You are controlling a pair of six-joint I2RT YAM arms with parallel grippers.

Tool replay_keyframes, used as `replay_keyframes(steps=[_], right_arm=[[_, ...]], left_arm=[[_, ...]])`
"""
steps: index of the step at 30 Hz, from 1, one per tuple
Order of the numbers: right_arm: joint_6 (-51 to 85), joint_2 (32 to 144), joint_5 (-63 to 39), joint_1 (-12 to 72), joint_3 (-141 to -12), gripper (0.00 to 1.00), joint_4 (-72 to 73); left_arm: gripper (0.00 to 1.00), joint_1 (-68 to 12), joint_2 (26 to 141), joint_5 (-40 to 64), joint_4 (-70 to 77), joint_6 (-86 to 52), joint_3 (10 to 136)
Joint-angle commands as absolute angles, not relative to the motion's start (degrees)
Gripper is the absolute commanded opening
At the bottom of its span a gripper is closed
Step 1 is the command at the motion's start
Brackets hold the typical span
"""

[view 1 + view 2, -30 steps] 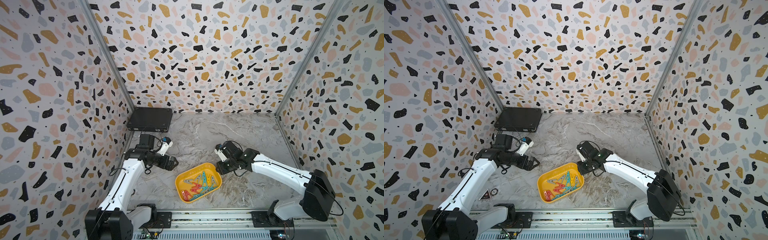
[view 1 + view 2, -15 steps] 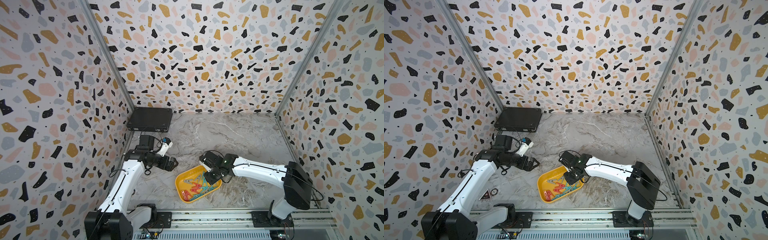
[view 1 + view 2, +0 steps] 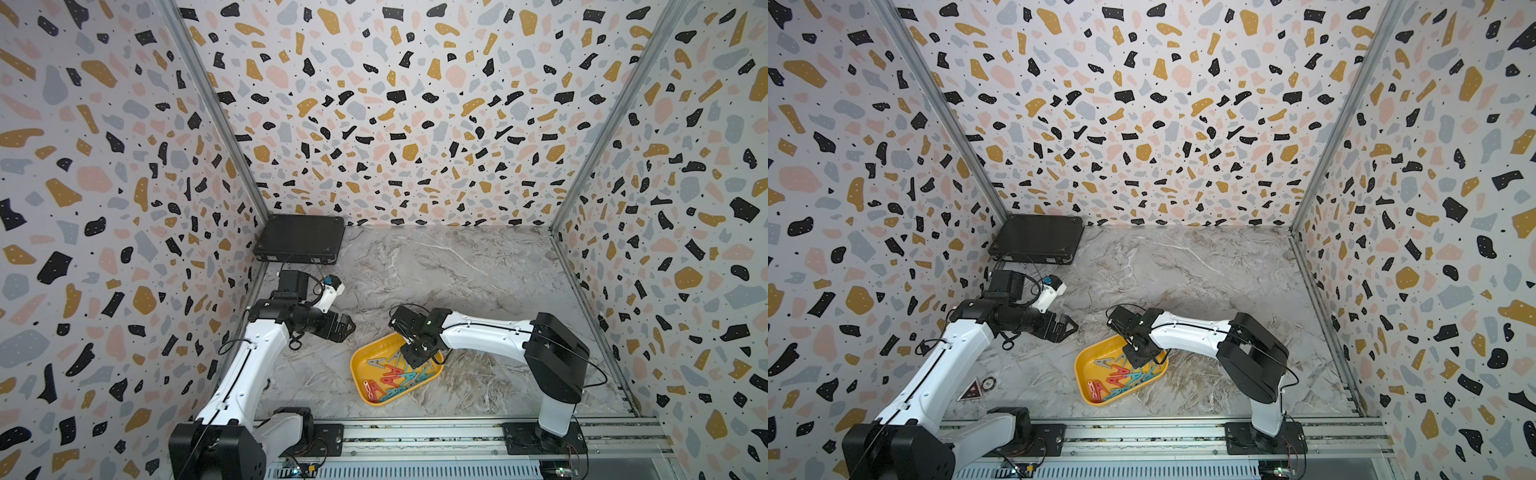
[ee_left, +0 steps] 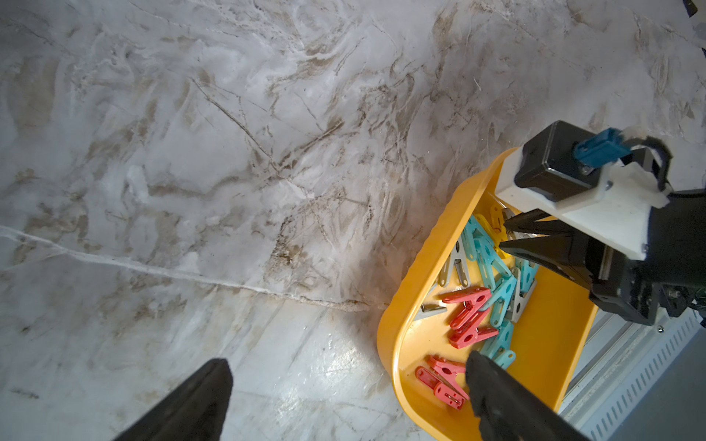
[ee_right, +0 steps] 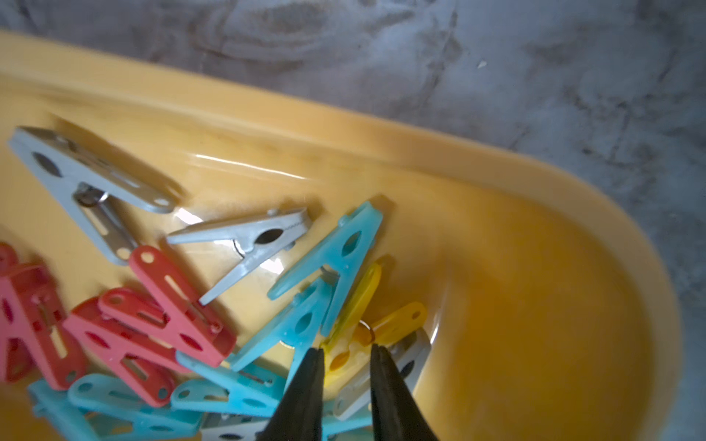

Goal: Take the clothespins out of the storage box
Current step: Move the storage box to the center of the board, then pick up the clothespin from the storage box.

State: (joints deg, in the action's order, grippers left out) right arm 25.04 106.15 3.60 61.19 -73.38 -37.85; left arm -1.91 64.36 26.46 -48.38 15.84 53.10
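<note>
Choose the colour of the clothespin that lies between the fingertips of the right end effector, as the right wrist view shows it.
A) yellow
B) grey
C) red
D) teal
A: in the right wrist view the yellow clothespin lies between the fingertips of the right end effector, inside the yellow storage box.

The storage box [image 5: 382,141] is glossy yellow plastic, smooth enough to throw white highlights off its floor. The clothespins [image 5: 263,240] in it are duller moulded plastic in teal, red, grey and yellow, with small bright metal springs showing on some. The desk [image 4: 229,191] has a marble-look top, smooth with a soft sheen. The right gripper [image 5: 346,348] has matt black jaws. The black case [image 3: 299,239] looks matt and hard. The walls [image 3: 415,124] are flat, printed and without shine.
</note>
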Motion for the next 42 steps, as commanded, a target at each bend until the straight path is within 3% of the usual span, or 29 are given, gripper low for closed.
replay_keyframes(steps=[1, 42], right_arm=[[25.4, 106.4, 6.5, 61.0, -75.5, 0.27, -38.2], [25.5, 108.4, 7.4, 60.5, -73.6, 0.28, -35.9]], left_arm=[[1.00, -1.6, 63.5, 26.3, -47.4, 16.2, 52.4], [1.00, -1.6, 63.1, 26.5, -47.6, 16.4, 52.3]])
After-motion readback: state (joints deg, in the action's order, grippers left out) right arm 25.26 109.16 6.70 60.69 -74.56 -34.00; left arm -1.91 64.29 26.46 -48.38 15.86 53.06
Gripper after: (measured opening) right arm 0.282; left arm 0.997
